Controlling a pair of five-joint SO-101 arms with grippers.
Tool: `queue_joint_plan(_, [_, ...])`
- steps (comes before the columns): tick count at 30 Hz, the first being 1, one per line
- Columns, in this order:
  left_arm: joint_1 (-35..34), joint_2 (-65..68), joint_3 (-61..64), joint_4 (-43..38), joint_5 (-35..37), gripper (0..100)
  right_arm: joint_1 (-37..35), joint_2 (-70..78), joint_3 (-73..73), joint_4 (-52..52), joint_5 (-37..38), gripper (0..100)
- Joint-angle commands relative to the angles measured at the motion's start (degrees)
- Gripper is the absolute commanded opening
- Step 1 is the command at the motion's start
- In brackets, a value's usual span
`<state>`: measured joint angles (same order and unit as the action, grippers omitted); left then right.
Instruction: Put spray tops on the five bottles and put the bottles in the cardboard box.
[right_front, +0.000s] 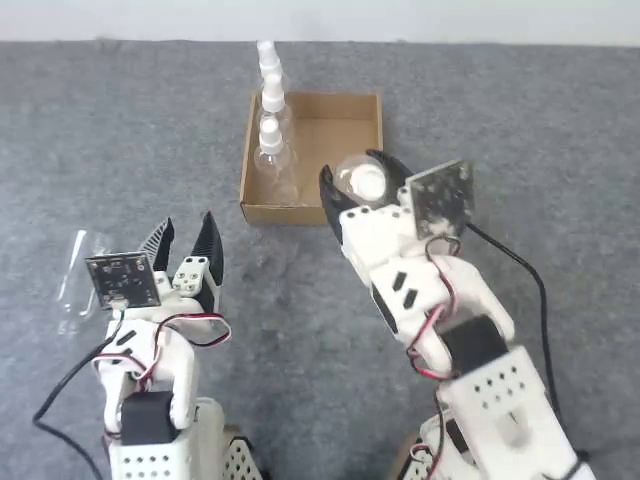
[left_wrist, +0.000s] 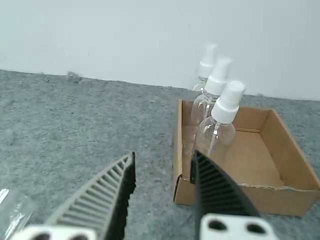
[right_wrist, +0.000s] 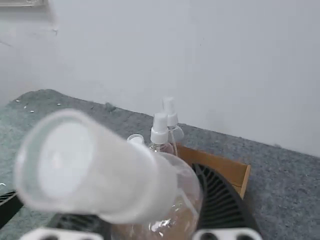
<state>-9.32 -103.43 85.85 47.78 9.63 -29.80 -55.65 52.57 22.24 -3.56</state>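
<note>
Three capped clear plastic bottles (right_front: 275, 150) stand in the shallow brown cardboard box (right_front: 310, 212); right claw (right_front: 355, 172), clamped on a fourth bottle (right_wrist: 100, 170), may topple them if lowered close; left claw (right_front: 187, 235) gapes empty.

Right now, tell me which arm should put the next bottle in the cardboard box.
Right. The right tool grips a capped bottle beside the cardboard box's near edge; the left tool is open, empty, farther away.

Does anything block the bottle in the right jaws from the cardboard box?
Nothing visible does. The held bottle hangs at the cardboard box's near edge; three capped bottles stand along the box's left wall, its right half bare.
</note>
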Motion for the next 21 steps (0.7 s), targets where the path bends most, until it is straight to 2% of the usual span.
queue_joint_plan(1, [-0.2,-0.9,-2.1,-0.2,0.8,17,2.5,5.2,-4.3,-7.1,2.8,5.2])
queue_joint_plan(9, [-0.2,-0.9,-2.1,-0.2,0.7,17,6.0,17.5,-4.7,-17.7,3.2,5.1])
queue_joint_plan(21, [-0.2,-0.9,-2.0,-0.2,0.7,17,6.7,37.9,-21.1,-18.1,2.8,5.1])
